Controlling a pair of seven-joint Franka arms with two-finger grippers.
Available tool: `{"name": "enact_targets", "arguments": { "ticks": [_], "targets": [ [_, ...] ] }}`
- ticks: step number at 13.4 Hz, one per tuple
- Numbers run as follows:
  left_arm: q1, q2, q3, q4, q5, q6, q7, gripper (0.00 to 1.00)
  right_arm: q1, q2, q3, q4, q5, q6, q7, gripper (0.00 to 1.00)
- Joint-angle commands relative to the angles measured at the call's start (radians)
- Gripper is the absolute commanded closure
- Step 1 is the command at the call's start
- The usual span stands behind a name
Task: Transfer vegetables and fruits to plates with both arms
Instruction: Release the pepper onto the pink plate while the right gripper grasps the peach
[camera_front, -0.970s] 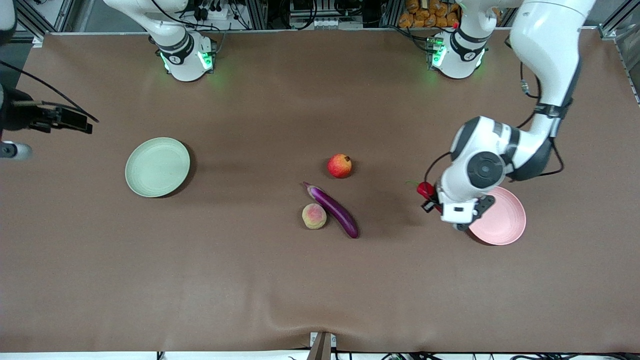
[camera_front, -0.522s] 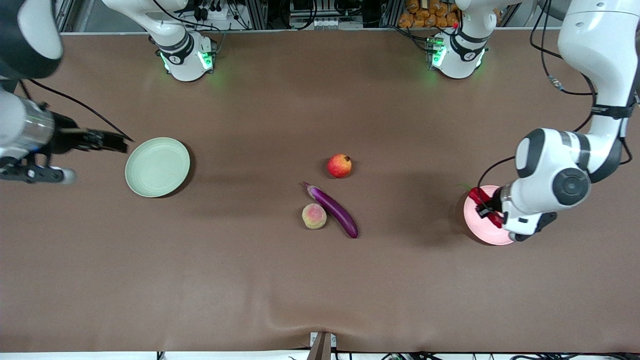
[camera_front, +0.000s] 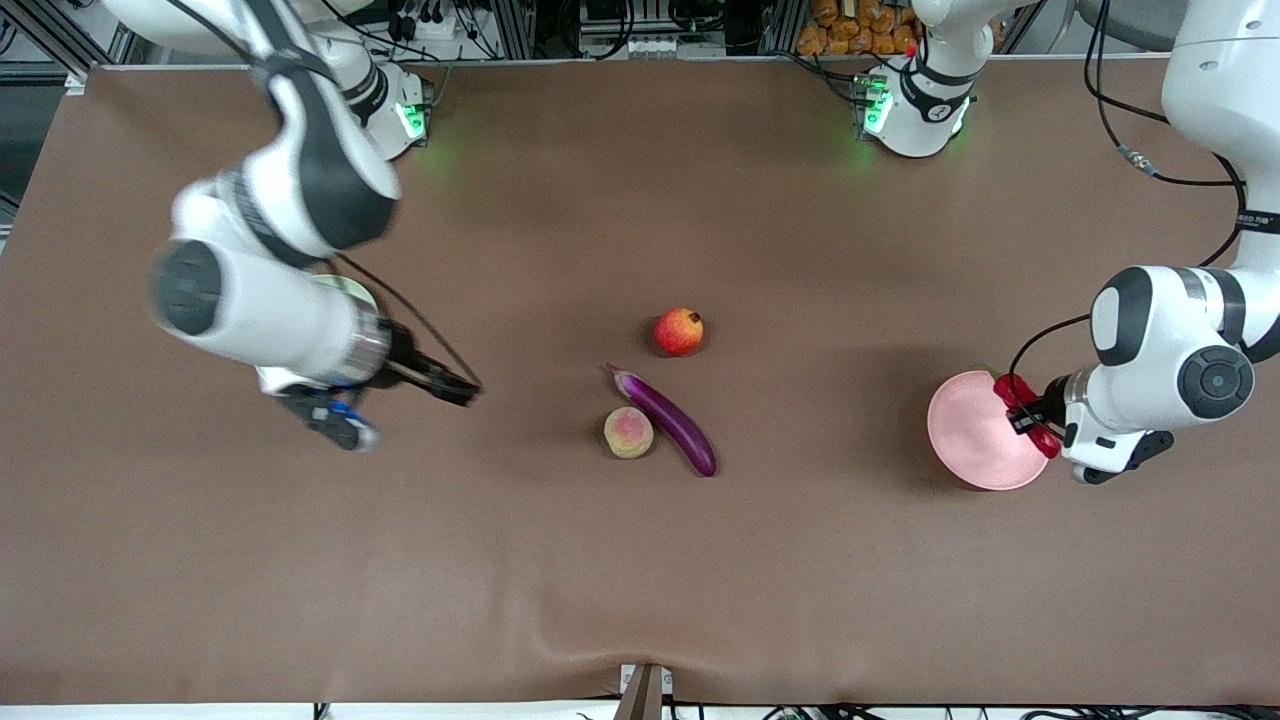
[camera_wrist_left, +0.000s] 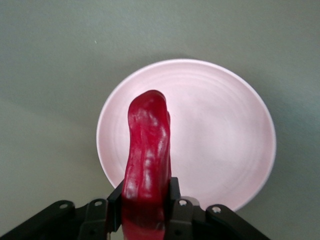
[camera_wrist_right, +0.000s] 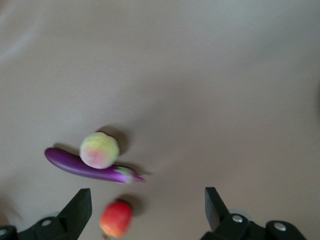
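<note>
My left gripper (camera_front: 1032, 422) is shut on the red chili pepper (camera_front: 1018, 402) and holds it over the pale pink plate (camera_front: 968, 432). The left wrist view shows the chili (camera_wrist_left: 148, 150) clamped between the fingers (camera_wrist_left: 173, 192) above the plate (camera_wrist_left: 220, 125). My right gripper (camera_front: 445, 385) is open and empty over bare table between the pale green plate (camera_front: 352, 290) and the fruit. That plate is mostly hidden under the right arm. The pomegranate (camera_front: 679, 331), eggplant (camera_front: 665, 418) and peach (camera_front: 628, 432) lie mid-table. The right wrist view shows the peach (camera_wrist_right: 99, 149), eggplant (camera_wrist_right: 82, 167) and pomegranate (camera_wrist_right: 116, 219) ahead of the gripper (camera_wrist_right: 146, 207).
The peach touches the eggplant on its side toward the right arm. The pomegranate sits apart, farther from the front camera. The brown table cover (camera_front: 640, 560) is bare nearer the front camera. Both arm bases (camera_front: 915, 110) stand along the table's back edge.
My left gripper carried the chili from beside the pink plate to over it. My right arm swung in from the table's end, over the green plate, toward the middle.
</note>
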Motion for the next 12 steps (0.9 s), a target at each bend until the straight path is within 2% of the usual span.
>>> {"name": "enact_targets", "arguments": {
  "ticks": [1, 3, 4, 5, 7, 10, 12],
  "targets": [
    [0.002, 0.037, -0.010, 0.035, 0.040, 0.004, 0.007, 1.00, 0.090, 0.160, -0.014, 0.067, -0.045, 0.140, 0.115, 0.00],
    [0.000, 0.042, -0.012, 0.035, 0.040, 0.004, 0.008, 1.00, 0.115, 0.229, -0.014, 0.107, -0.072, 0.195, 0.189, 0.00],
    [-0.002, 0.046, -0.010, 0.037, 0.042, 0.005, 0.008, 0.96, 0.120, 0.258, -0.014, 0.115, -0.070, 0.265, 0.219, 0.00],
    [0.000, 0.051, -0.010, 0.041, 0.045, 0.010, 0.008, 0.80, 0.121, 0.289, -0.012, 0.115, -0.063, 0.357, 0.255, 0.00],
    [0.005, 0.054, -0.012, 0.041, 0.045, 0.011, 0.008, 0.32, 0.143, 0.318, -0.011, 0.115, -0.059, 0.418, 0.304, 0.00],
    [0.009, 0.043, -0.013, 0.041, 0.043, 0.010, 0.008, 0.00, 0.175, 0.361, -0.011, 0.123, -0.059, 0.439, 0.391, 0.00],
    [0.006, 0.034, -0.021, 0.041, 0.040, 0.002, 0.007, 0.00, 0.210, 0.383, -0.011, 0.130, -0.059, 0.452, 0.414, 0.00]
  ]
}}
